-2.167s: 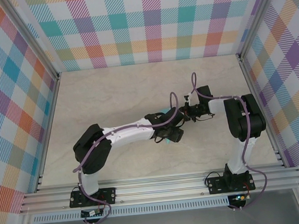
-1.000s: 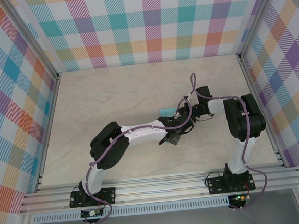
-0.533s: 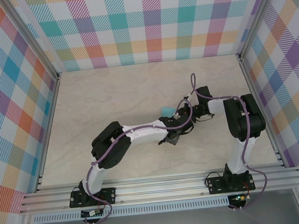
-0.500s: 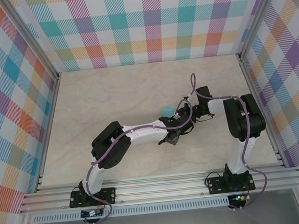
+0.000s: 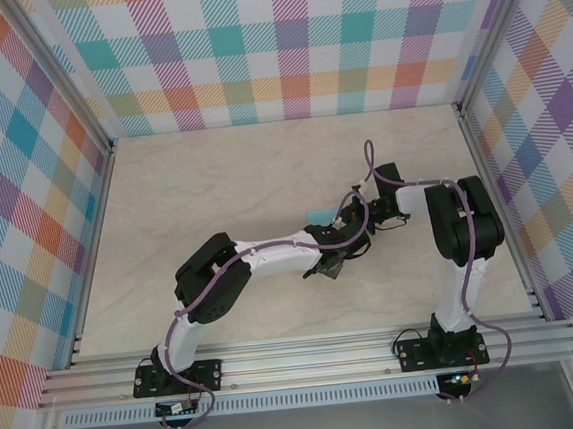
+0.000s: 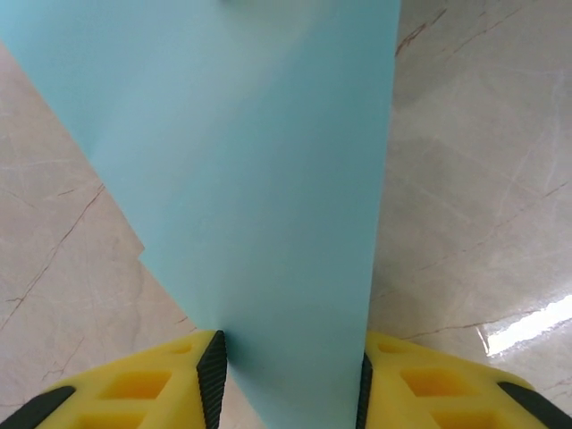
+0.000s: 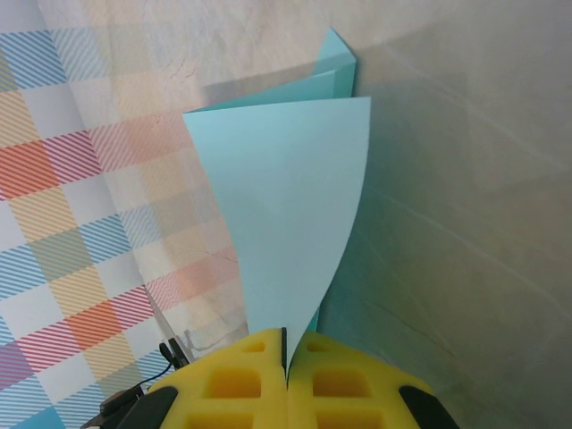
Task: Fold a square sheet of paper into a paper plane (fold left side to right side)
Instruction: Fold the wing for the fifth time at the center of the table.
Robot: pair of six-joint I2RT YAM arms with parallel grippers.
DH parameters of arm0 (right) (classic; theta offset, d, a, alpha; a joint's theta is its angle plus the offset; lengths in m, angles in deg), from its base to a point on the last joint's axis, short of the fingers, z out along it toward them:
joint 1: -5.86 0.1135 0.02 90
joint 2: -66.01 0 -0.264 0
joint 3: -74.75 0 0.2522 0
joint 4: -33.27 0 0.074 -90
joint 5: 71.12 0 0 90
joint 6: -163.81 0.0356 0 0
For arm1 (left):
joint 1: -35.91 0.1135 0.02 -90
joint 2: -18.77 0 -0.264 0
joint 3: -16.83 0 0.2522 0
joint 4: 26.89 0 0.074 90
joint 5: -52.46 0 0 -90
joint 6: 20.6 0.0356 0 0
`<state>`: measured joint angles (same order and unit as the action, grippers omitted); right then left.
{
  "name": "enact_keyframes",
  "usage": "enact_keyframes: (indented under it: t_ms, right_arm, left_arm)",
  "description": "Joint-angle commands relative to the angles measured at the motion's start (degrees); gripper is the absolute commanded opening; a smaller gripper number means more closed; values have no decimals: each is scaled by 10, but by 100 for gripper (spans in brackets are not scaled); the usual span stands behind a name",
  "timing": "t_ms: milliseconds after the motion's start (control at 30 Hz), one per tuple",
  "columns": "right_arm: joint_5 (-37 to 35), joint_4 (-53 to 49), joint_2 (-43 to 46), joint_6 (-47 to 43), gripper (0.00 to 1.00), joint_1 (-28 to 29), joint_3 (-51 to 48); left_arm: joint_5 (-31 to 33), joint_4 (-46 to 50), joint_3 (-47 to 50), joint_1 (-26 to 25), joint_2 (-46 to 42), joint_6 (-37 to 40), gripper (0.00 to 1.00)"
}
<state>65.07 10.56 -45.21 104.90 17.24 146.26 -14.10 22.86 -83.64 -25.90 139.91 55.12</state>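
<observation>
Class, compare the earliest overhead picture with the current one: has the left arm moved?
Yes. The left arm has swung its elbow right, away from the left wall rail, so it now leans to the right of its base.

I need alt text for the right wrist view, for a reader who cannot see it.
The yellow right tool, shut, pinches a flap of the turquoise paper, which rises from it in a curved sheet. Behind are a beige table and a plaid wall on the left.
</observation>
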Motion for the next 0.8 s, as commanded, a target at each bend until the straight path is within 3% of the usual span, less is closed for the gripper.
enact_keyframes:
  t_ms: [0,367,600,767]
  right_arm:
    - [1,-19,-9,0,0,4,11]
    - [2,-28,-10,-12,1,4,13]
    - [-11,-27,31,-14,23,-9,6]
    - [-35,-65,62,-36,31,-23,11]
  left_arm:
    - [2,6,5,-8,-7,5,38]
    - [7,11,4,-8,-6,-2,29]
    - [-4,6,9,-7,-6,-4,20]
    - [-18,5,3,-7,3,1,20]
